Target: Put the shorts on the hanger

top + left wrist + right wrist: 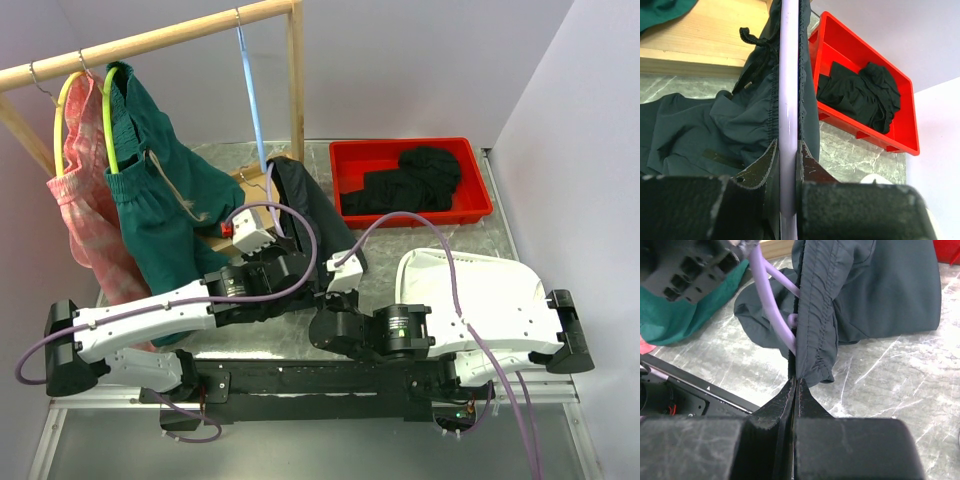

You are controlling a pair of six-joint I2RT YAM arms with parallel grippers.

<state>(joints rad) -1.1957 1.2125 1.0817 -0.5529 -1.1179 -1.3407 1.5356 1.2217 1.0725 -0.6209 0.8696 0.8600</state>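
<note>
The black shorts [305,205] hang bunched over the table's middle, their elastic waistband gathered along the lavender hanger [272,190]. My left gripper [272,228] is shut on the hanger's bar [789,90], with the shorts [735,115] hanging on both sides of it. My right gripper [336,258] is shut on the lower end of the shorts' waistband [816,315], right beside a hanger arm [771,310]. In the wrist views the left gripper [788,146] pinches the bar, and the right gripper [795,381] pinches fabric well above the marble table.
A wooden rack [150,38] at the back left holds green shorts [160,190], pink shorts [85,215] and a light blue hanger [250,90]. A red bin [478,205] with black clothes stands back right. A white cover [480,300] lies front right. The rack's wooden base [700,45] is behind the shorts.
</note>
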